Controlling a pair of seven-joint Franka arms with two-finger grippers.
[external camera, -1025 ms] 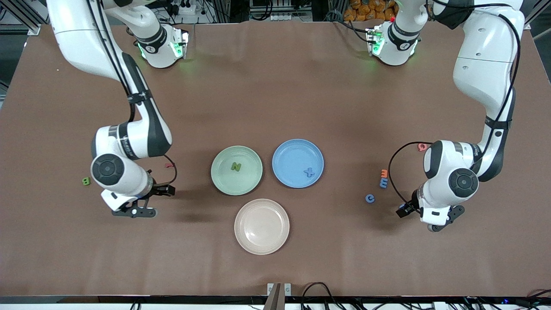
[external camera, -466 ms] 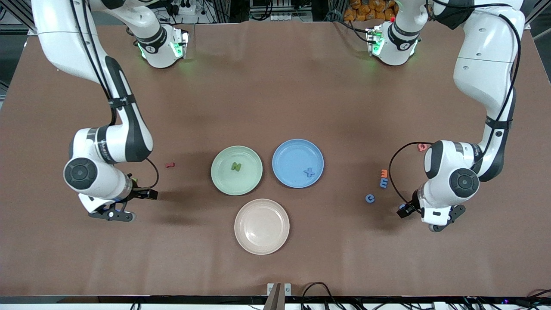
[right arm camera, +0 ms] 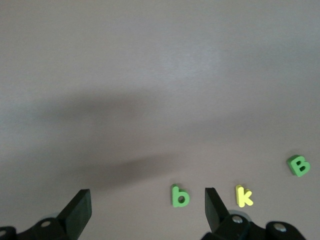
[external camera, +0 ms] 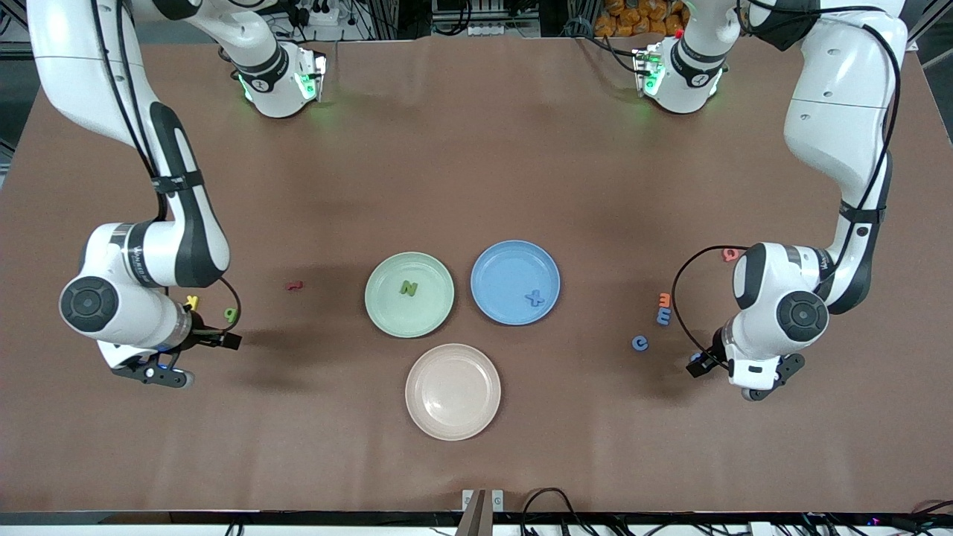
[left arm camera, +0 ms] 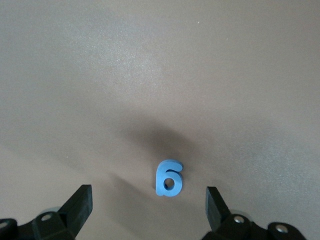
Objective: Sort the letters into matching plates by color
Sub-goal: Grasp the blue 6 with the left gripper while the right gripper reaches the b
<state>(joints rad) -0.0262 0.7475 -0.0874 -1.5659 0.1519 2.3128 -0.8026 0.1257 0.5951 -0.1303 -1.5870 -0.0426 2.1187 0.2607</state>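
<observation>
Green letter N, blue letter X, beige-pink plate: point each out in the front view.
Green letter N (external camera: 407,287), front view, its middle diagonal.
Blue letter X (external camera: 534,298), front view, where its strokes cross.
Beige-pink plate (external camera: 453,424), front view, its rim.

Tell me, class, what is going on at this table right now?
Two robot arms are sorting letters by colour. A green N lies in the green plate and a blue X in the blue plate. The right gripper, jaws open and empty, hangs over a green b. The left gripper, also open, hangs over a blue letter.
</observation>
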